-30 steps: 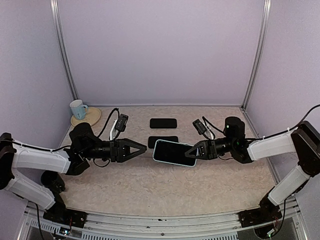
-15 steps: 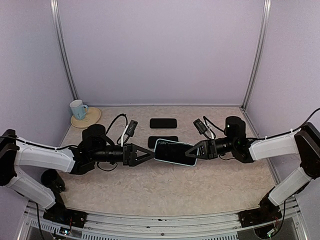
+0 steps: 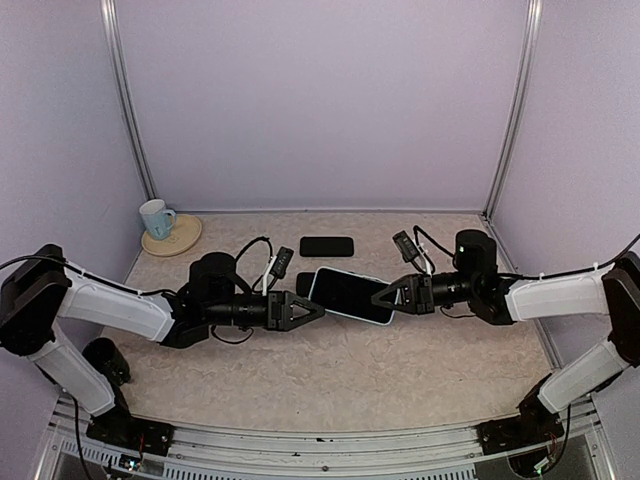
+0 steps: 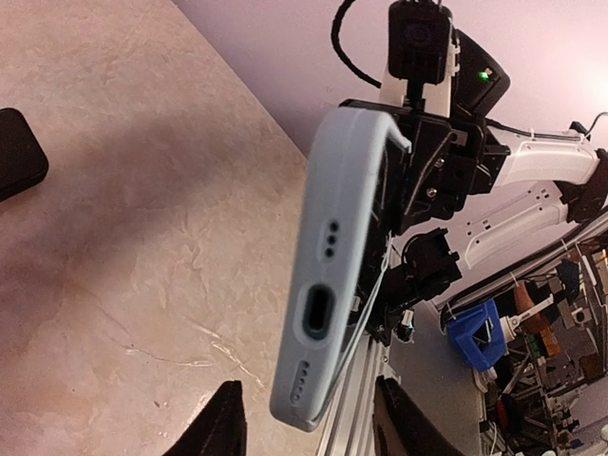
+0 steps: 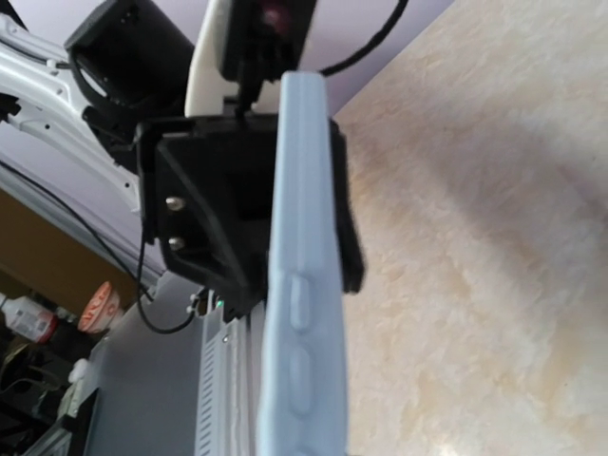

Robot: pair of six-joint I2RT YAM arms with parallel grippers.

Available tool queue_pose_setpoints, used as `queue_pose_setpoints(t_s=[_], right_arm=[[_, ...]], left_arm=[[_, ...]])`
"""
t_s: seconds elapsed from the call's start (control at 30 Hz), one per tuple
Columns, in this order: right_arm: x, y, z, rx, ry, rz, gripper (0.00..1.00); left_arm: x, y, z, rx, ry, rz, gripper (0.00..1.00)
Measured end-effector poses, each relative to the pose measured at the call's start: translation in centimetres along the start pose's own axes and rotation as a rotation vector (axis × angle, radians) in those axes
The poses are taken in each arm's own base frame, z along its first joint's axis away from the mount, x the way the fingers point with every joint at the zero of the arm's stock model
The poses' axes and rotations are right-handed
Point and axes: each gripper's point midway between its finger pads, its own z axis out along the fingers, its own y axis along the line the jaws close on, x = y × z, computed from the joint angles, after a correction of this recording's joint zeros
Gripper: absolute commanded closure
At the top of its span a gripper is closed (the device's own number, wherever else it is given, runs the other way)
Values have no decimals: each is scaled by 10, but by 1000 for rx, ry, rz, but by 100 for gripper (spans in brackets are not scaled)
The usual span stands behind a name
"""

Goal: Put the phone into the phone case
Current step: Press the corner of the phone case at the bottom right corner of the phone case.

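Since a second ago the left gripper (image 3: 315, 307) has pushed forward across the table (image 3: 430, 380) until its tips reach the free end of the phone case (image 4: 328, 247), and the case itself has drifted slightly away from the near edge with the right arm. That pale blue case, with the dark face of the phone (image 3: 350, 293) showing inside its rim, hangs in the air directly ahead of both grippers. Its long axis runs nearly in line with them, from one set of fingertips to the other. The right gripper (image 3: 380, 297) is clamped on the far end and carries it. In the left wrist view the left fingers (image 4: 223, 427) stand apart, one on each side of the corner of the port end and not visibly touching it. They face the back and the front, so closing would probably pinch across the thickness, not the width. Whether the phone is pressed fully home I cannot tell. One black slab (image 3: 327, 246) lies on the table beyond the case, well clear of both grippers. A second black slab (image 3: 303, 283) lies on the table behind the case, mostly hidden.
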Motion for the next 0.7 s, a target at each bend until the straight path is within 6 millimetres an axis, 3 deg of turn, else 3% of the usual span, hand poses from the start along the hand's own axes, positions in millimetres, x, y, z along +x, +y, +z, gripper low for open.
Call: queue_pose_setpoints(t_s=[0.1,0.23,0.37,0.7], right_arm=[[-1,-1,-1,11,-5,-11,100],[-2,0,-1,17,-8,-18,100],[-1,0,-1,19,-7,-17,100],[-2,1,-1,17,-10,-24,100]], left_arm=[[-1,0,1,1,-6,-4,76],[-5,0,0,1,-22,1,68],[-10,-1,0,4,-43,-1,69],[-20,1,-5,16,-75,-11,99]])
